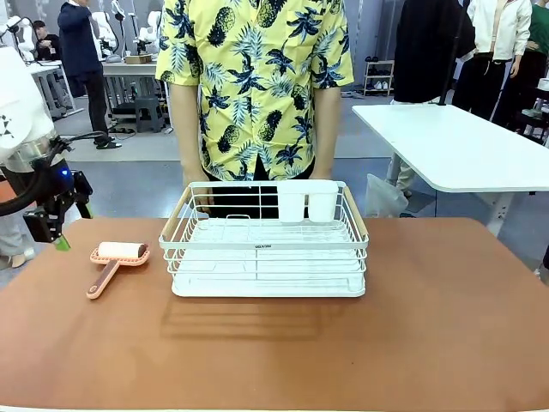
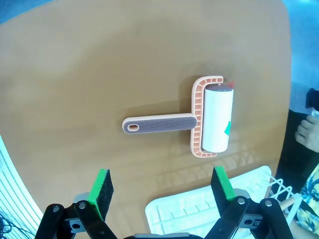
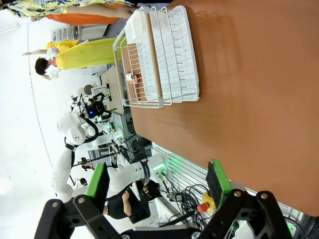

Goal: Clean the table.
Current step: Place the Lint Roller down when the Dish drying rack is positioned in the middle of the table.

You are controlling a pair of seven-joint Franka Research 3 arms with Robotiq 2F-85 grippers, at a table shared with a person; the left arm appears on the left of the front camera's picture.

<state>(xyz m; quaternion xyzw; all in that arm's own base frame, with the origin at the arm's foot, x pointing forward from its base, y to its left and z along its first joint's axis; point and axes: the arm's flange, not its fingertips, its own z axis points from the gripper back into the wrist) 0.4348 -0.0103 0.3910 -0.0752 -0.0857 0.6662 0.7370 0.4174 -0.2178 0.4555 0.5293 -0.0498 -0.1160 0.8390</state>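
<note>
**Roller waiting, both pincers wide apart**

Our left pincer (image 2: 162, 196) hangs above the table (image 1: 446, 309) with its green pads spread and nothing between them. The lint roller (image 2: 197, 119) lies flat just ahead of it, beyond the fingertips, with its ribbed handle pointing back along the table and the white roll in its pink frame at the far end. The roller rests on the brown top, apart from the pads.

To take it well, we judge we should come down over the handle, not the roll, set the pads across its narrow width, and close near the middle so the head does not droop. The white dish rack (image 2: 209, 214) sits close under the pincer's right pad, so we should keep clear of its rim on the way down.

Our right pincer (image 3: 157, 186) is likewise spread and empty, held over the table's edge, the rack well ahead of it.

The brown top looks smooth and matte. A person in a yellow patterned shirt (image 1: 257, 86) stands at the far side behind the rack, and a white table (image 1: 463, 146) stands farther back.
</note>
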